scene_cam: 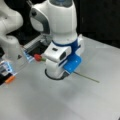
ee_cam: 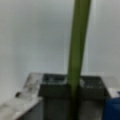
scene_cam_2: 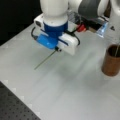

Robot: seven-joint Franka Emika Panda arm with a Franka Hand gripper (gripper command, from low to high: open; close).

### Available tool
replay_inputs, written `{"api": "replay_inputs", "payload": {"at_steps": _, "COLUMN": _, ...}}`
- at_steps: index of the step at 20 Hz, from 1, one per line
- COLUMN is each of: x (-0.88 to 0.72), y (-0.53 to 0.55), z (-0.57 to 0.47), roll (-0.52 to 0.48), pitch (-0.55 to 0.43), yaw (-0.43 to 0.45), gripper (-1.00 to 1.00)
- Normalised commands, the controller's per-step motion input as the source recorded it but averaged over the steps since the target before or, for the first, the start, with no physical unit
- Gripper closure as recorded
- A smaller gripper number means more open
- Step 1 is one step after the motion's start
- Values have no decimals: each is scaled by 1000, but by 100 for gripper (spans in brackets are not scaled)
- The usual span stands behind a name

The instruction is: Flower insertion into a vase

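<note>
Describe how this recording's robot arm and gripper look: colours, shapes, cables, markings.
The rounded glossy white robot arm has a dark grey joint section and a blue band at the wrist. A bright blue block and a white box with a dark window sit beside the band; a black cable loops there. The dark grey gripper has flat, square-edged fingers. No readable markings show.

No text, label or number can be read anywhere.

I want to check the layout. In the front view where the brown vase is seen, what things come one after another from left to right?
Green flower stem held above the table → gripper closed on the stem → red flower head → brown vase at the right edge.
</note>
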Motion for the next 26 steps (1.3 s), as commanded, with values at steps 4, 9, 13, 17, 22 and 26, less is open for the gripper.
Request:
{"api": "replay_inputs", "payload": {"at_steps": 4, "x": -151, "y": 225, "z": 214, "roll": 85, "pitch": 52, "yaw": -133, "gripper": 100}}
{"api": "replay_inputs", "payload": {"at_steps": 9, "x": -258, "y": 296, "z": 299, "roll": 95, "pitch": 46, "yaw": -98, "gripper": 100}}
{"api": "replay_inputs", "payload": {"at_steps": 13, "x": -292, "y": 307, "z": 249, "roll": 77, "pitch": 15, "yaw": -76, "gripper": 100}}
{"api": "replay_inputs", "payload": {"at_steps": 17, "x": -264, "y": 255, "z": 85, "roll": 78, "pitch": 4, "yaw": -58, "gripper": 100}}
{"api": "replay_inputs", "payload": {"at_steps": 22, "x": -231, "y": 160, "z": -58, "roll": 85, "pitch": -21, "yaw": -72, "gripper": 100}}
{"api": "replay_inputs", "payload": {"at_steps": 26, "x": -355, "y": 240, "z": -107, "roll": 90, "pitch": -51, "yaw": -152, "gripper": 100}}
